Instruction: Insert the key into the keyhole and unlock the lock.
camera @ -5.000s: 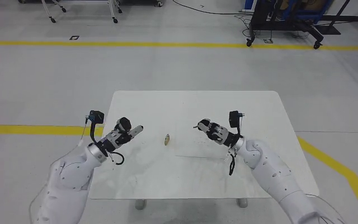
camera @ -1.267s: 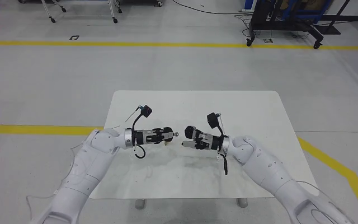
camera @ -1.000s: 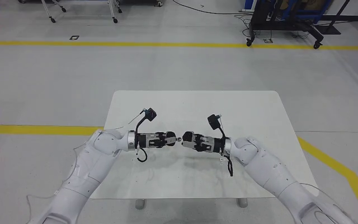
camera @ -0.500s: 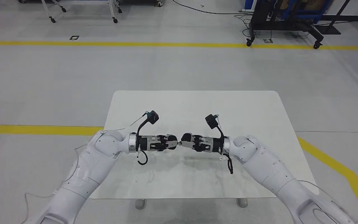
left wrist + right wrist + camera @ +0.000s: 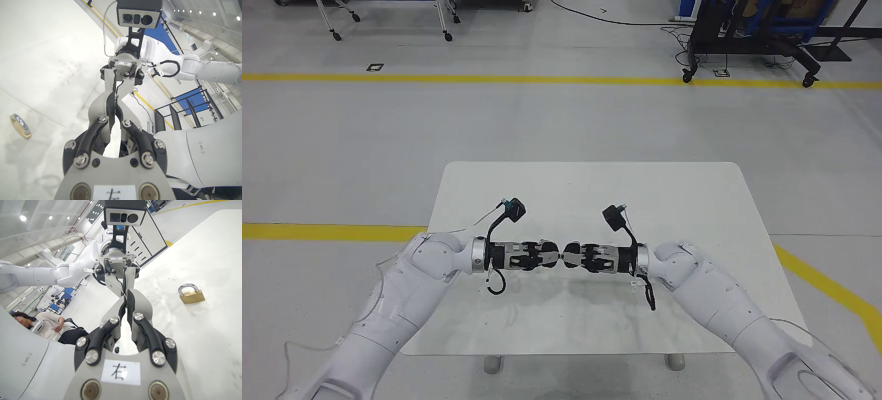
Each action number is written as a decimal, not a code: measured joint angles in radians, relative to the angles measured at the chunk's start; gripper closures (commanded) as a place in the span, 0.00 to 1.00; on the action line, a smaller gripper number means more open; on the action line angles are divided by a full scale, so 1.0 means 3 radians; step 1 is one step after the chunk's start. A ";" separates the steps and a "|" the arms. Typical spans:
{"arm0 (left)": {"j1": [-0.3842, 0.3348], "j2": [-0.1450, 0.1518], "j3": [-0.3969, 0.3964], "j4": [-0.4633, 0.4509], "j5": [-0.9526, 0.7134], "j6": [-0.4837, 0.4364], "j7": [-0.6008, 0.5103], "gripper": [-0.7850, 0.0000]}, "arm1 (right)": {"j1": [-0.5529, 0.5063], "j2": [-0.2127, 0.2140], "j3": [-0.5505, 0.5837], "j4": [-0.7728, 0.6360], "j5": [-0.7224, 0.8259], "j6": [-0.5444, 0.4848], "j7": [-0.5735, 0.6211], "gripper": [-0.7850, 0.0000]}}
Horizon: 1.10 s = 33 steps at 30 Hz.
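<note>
Pale grey floor (image 5: pixel 392 130) — yellow lines (image 5: pixel 542 78), white table (image 5: pixel 692 200), dark rack (image 5: pixel 752 40), ceiling spotlights (image 5: pixel 22 218)

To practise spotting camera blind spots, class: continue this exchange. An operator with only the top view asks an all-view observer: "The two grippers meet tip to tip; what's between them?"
Observer: A thin silver key, apparently pinched by left gripper and right gripper alike.
Operator: Where's the brass padlock with the silver shackle?
Observer: On the white table beneath the left gripper, untouched.
Operator: Its shackle?
Observer: Both legs look seated in the body.
</note>
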<state>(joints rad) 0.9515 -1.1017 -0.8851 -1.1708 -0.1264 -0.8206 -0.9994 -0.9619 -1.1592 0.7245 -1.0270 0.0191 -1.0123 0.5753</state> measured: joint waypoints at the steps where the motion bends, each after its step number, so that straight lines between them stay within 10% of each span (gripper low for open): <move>1: -0.0003 0.0001 0.0002 0.0006 -0.0002 0.0000 0.0001 0.36 | -0.0001 0.0000 0.0003 0.0000 0.0001 0.0000 0.0002 1.00; 2: -0.0005 0.0002 0.0003 0.0012 -0.0007 0.0004 0.0002 0.00 | -0.0002 0.0000 0.0009 0.0000 0.0001 0.0000 0.0002 1.00; 11: -0.0041 0.0033 -0.0107 0.0068 0.0072 0.0004 0.0136 0.00 | -0.0101 0.0076 0.0248 -0.0063 -0.0122 0.0000 -0.0147 1.00; 25: 0.0350 0.0137 -0.0341 -0.0616 0.2717 0.0568 0.1479 0.00 | -0.1145 0.0487 0.1651 -0.0903 -0.0978 0.0000 -0.1146 1.00; 33: 0.0493 0.0104 -0.0102 -0.0748 0.3687 0.0855 0.1798 0.34 | -0.1208 0.0495 0.1727 -0.0939 -0.1005 0.0000 -0.1220 1.00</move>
<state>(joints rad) 1.0994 -1.0706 -0.9157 -1.3953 0.9797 -0.5640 -0.4599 -1.3244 -1.0107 1.2426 -1.3088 -0.2823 -1.0123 0.2093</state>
